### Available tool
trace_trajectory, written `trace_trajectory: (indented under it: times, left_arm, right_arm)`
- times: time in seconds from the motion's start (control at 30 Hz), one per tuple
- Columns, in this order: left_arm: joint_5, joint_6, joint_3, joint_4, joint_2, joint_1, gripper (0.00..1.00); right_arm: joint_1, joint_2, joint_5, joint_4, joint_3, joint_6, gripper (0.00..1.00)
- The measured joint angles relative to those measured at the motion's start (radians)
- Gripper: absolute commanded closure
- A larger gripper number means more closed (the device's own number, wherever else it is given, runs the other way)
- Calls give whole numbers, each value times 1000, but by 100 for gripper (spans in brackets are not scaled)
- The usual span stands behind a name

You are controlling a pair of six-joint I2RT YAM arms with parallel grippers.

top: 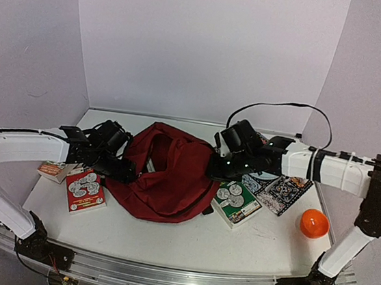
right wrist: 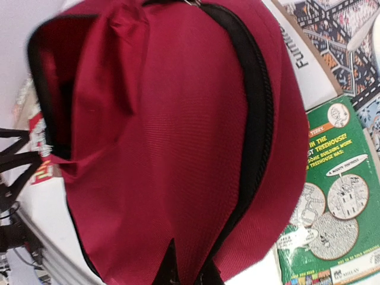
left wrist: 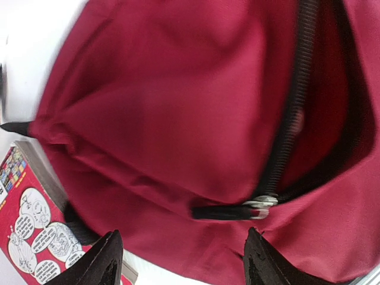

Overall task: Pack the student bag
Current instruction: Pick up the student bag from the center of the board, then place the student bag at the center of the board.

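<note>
The table (top: 186, 242) carries everything. The bag (top: 165, 181) lies slumped at its middle, between the two arms, with its main zipper undone and its mouth gaping towards the back wall.

The right gripper (right wrist: 189, 270) is closed, and its fingertips meet on the red fabric at the bag's right rim, beside the zipper track. I judge this a pinch on the cloth to hold the mouth open. The left gripper (left wrist: 181, 264) has its jaws spread with nothing between them. It hangs over the bag's left side, near the zipper pull (left wrist: 259, 208).

Packing looks barely begun. Every loose item that can be seen lies outside the bag. A pale patch shows inside the mouth, but I cannot tell if it is a label or something already packed. By my reading, opening the bag is done, and loading it and zipping it shut are left.

There is one bag, and I count four books:
- The patterned book (top: 282, 191) is on the right.
- The green book (top: 237, 201) is just beside the bag.
- The red book (top: 85, 191) is on the left.
- A half-hidden book (top: 53, 169) lies under the left arm.

One orange ball (top: 313, 224) sits at the far right, well apart from the bag.
</note>
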Motion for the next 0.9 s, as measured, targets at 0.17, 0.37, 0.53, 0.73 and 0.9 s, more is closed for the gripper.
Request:
trace_trajectory:
  times: [0.17,0.37,0.53,0.73,0.9]
  left_arm:
    - [9,-32,-17,2,-63,9,28]
    - [50,-110,-81,53,-95,10,27]
    - [76,-203,-178,122,-98,10,21]
    - [92,-308,-246,242,-99,20,19]
    - [100,-384,-281,355,-88,55,19]
  right_arm:
    - [0,-88,5,-54,18,-9,91]
    - [0,-124,35,-90,-9,-10,89]
    - [0,-127,75,-114,-99,-2,83]
    - [0,-124,132,-141,-117,3,70]
    - [1,-124,164,-146,-110,-16,51]
